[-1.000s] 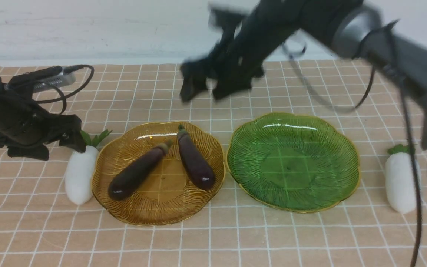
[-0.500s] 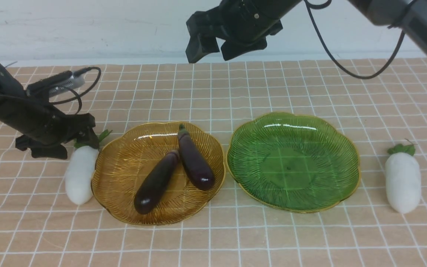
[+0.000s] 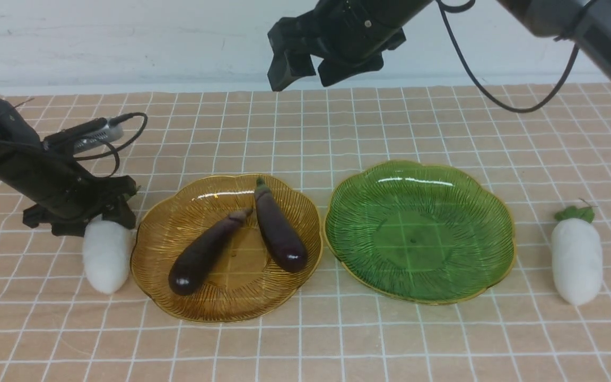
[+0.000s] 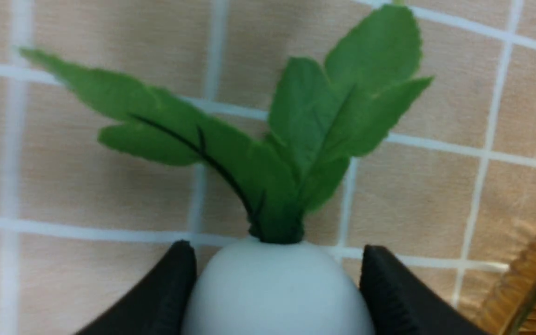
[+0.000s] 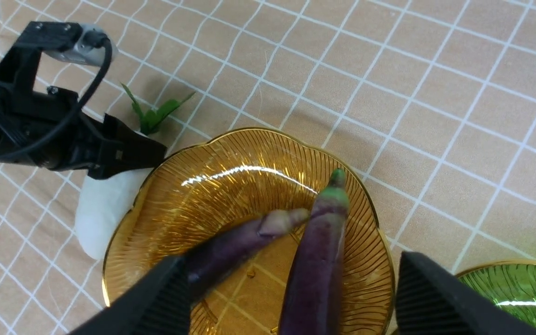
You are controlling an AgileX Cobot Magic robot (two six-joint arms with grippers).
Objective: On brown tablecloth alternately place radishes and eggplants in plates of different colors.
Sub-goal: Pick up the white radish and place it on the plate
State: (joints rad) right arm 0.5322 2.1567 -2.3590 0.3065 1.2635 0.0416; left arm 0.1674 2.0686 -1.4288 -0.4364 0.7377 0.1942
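Left hand lowered, gripping radish beside amber plate.

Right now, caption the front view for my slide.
Left tool grips the left radish beside the amber plate holding both eggplants; green plate empty, right radish untouched, right tool open.

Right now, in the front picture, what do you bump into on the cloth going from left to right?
left radish → amber plate holding both eggplants → green plate → right radish
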